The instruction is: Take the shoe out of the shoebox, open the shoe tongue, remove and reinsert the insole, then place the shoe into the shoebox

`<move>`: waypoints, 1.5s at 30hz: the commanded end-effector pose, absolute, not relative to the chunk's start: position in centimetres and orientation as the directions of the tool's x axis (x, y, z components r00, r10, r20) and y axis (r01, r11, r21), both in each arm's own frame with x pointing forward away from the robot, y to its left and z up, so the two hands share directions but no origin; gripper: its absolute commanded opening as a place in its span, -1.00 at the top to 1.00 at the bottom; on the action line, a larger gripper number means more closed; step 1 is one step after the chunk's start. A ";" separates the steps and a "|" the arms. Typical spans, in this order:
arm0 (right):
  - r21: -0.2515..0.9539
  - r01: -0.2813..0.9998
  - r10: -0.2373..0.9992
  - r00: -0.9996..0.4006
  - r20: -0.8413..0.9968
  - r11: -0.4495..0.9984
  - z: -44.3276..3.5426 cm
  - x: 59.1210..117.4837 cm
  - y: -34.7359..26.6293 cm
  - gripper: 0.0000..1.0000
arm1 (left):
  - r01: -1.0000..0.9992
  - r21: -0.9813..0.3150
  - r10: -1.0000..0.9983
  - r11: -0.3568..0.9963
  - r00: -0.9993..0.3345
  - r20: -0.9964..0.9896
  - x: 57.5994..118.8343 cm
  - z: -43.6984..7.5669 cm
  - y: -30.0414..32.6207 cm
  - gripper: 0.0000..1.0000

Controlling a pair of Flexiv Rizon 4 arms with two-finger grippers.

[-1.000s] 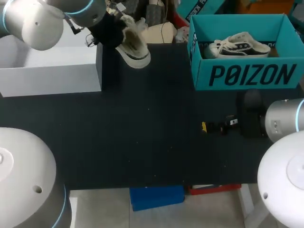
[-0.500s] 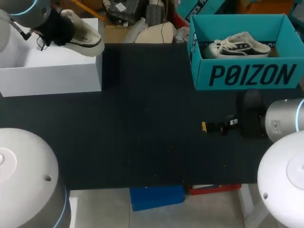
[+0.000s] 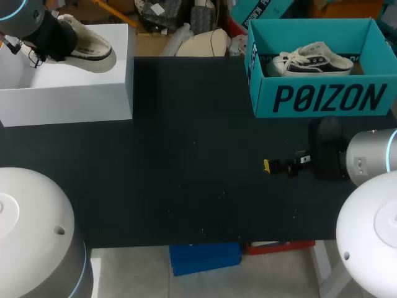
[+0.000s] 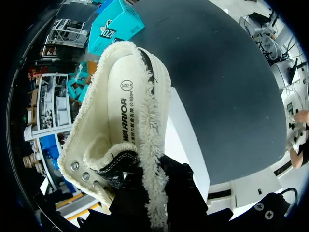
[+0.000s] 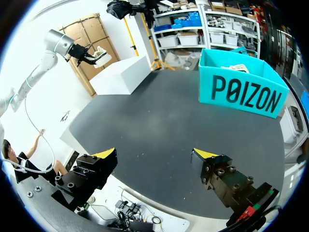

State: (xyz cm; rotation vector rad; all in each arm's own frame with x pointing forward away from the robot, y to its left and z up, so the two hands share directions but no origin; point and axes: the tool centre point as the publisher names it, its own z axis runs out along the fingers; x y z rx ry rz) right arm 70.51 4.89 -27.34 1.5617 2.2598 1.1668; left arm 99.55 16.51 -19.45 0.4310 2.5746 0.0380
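A cream low-top shoe (image 3: 87, 45) with a frayed collar hangs over the white box (image 3: 68, 93) at the table's back left. My left gripper (image 3: 53, 38) is shut on it. In the left wrist view the dark fingers (image 4: 181, 193) pinch the shoe's (image 4: 120, 125) fringed side edge, and the printed insole (image 4: 120, 108) faces the camera. The white box (image 4: 186, 140) lies under the shoe. My right gripper (image 3: 282, 166) stands open and empty well above the table at the right. Its yellow tips are wide apart in the right wrist view (image 5: 154, 154).
A teal shoebox (image 3: 322, 99) stands at the back right with a black-and-white sneaker (image 3: 313, 60) inside. It is ahead of my right gripper in the right wrist view (image 5: 241, 92). The dark tabletop (image 3: 186, 161) stretches between the two boxes.
My left arm has carried the shoe leftward from the table's back middle to above the white box. The right arm has stayed put.
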 end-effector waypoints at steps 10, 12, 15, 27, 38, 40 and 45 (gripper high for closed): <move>0.672 0.725 0.848 -0.444 0.290 0.149 -27.5 70.5 4.9 -1.00 | 0.189 0.072 0.200 0.979 -0.851 -0.485 102.9 -22.5 20.0 1.00; 0.672 0.725 0.848 -0.444 0.290 0.149 -27.5 70.5 4.9 -1.00 | 0.177 0.063 0.185 0.982 -0.855 -0.485 103.2 -22.9 20.1 1.00; 0.672 0.725 0.848 -0.444 0.290 0.149 -27.5 70.5 4.9 -1.00 | 0.158 0.062 0.169 0.985 -0.864 -0.474 103.8 -23.7 20.3 1.00; 0.672 0.725 0.848 -0.444 0.290 0.149 -27.5 70.5 4.9 -1.00 | 0.108 0.049 0.119 0.993 -0.900 -0.419 104.2 -27.6 21.0 1.00; 0.672 0.725 0.848 -0.444 0.290 0.149 -27.5 70.5 4.9 -1.00 | 0.086 0.049 0.098 0.995 -0.923 -0.372 103.8 -31.1 21.8 1.00; 0.672 0.725 0.848 -0.444 0.290 0.149 -27.5 70.5 4.9 -1.00 | 0.083 0.048 0.095 0.995 -0.928 -0.361 103.8 -31.6 22.0 1.00; 0.672 0.725 0.848 -0.444 0.290 0.149 -27.5 70.5 4.9 -1.00 | 0.076 0.040 0.085 0.996 -0.935 -0.345 104.0 -32.7 22.3 1.00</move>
